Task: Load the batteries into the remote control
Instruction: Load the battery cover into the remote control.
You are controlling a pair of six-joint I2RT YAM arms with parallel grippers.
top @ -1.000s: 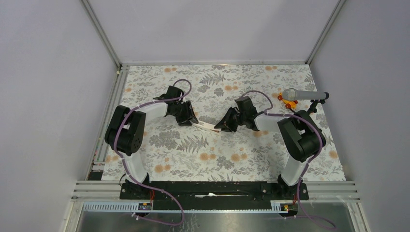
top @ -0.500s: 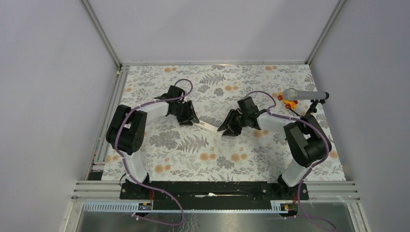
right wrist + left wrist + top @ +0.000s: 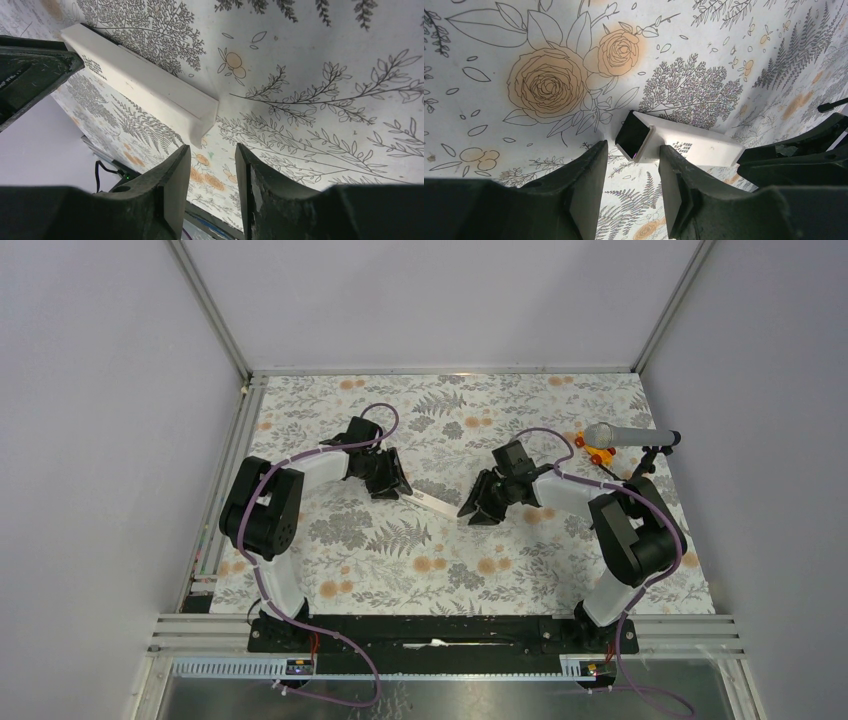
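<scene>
The left hand (image 3: 398, 487) sits low over the floral surface (image 3: 380, 570), left of centre. The remote control (image 3: 432, 503) is btwn the 2 hands, a slim white bar running diagonally. Its dark end points to the left hand and its white end to the right hand (image 3: 211, 150). In the left wrist cam the dark end sits right btwn the 2 fingers (image 3: 586, 180), at tip level, w/ the fingers parted a bit wider than the bar. A sliver of surface shows btwn the bar and 1 finger. The other finger looks to touch or just overlap it, so can't tell whether this hand is clamping the remote or only straddling it. Small dark print shows on the bar's white top face, just past the dark section. The right hand is released: its 2 fingers stand apart w/ only floral surface btwn them and nothing gripped. The remote's white end lies just ahead of those fingertips, close but apart, offset toward the finger on the left of that view. From there the bar slants away up-left. Further right, well apart from both hands, an orange toy piece (image 3: 598, 452) sits near the back right of the surface. A grey mic (image 3: 612, 434) is just beside it on a black stand (image 3: 652, 455).
</scene>
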